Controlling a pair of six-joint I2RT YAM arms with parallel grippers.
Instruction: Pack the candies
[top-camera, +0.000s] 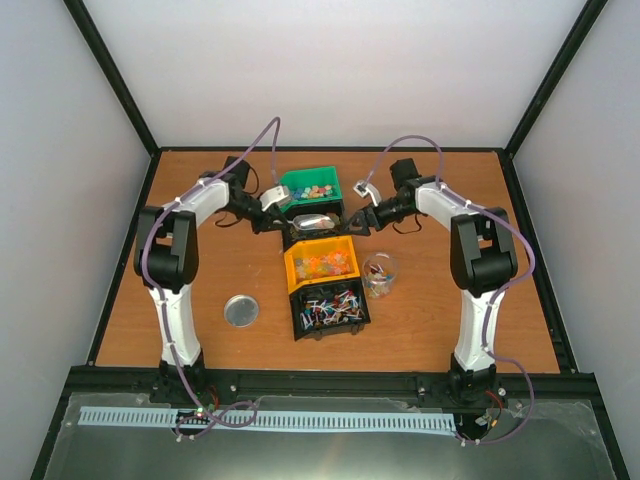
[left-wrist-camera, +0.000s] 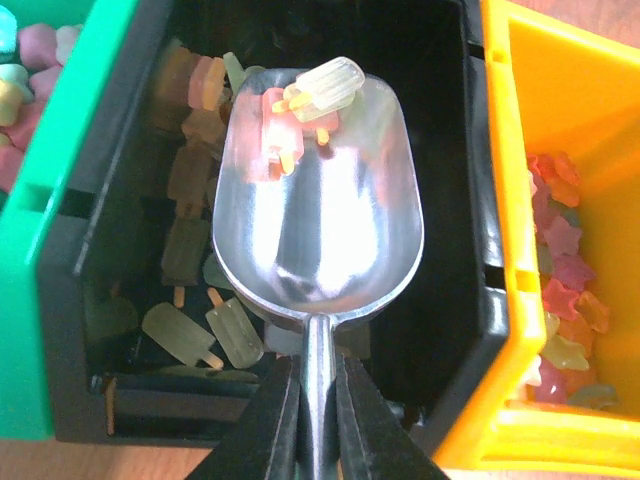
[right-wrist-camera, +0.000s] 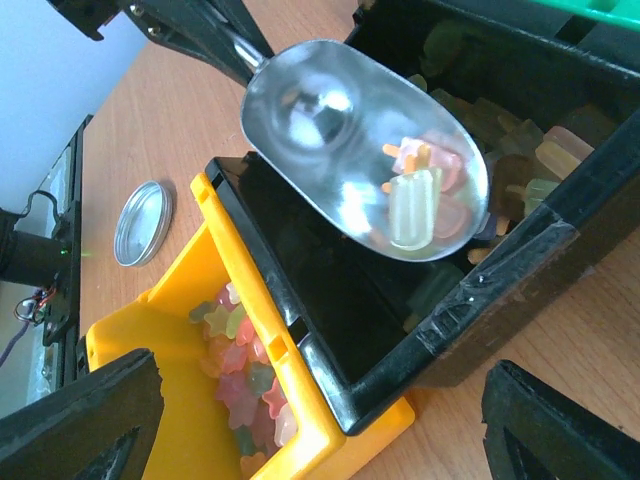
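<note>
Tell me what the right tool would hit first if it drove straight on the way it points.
Most likely the near wall of the black bin, which sits right ahead of the open right tool. The scoop with candies seems to hang above that line, though depth is unclear.

The left arm (top-camera: 175, 320) and the right arm (top-camera: 472, 335) look alike, with smooth white shells on the long links and bulky black housings at the joints. A thin lilac cable (top-camera: 262, 140) runs along each arm in loose loops. Each wrist carries a small white housing (top-camera: 272, 197), and the jaws are matt black.
</note>
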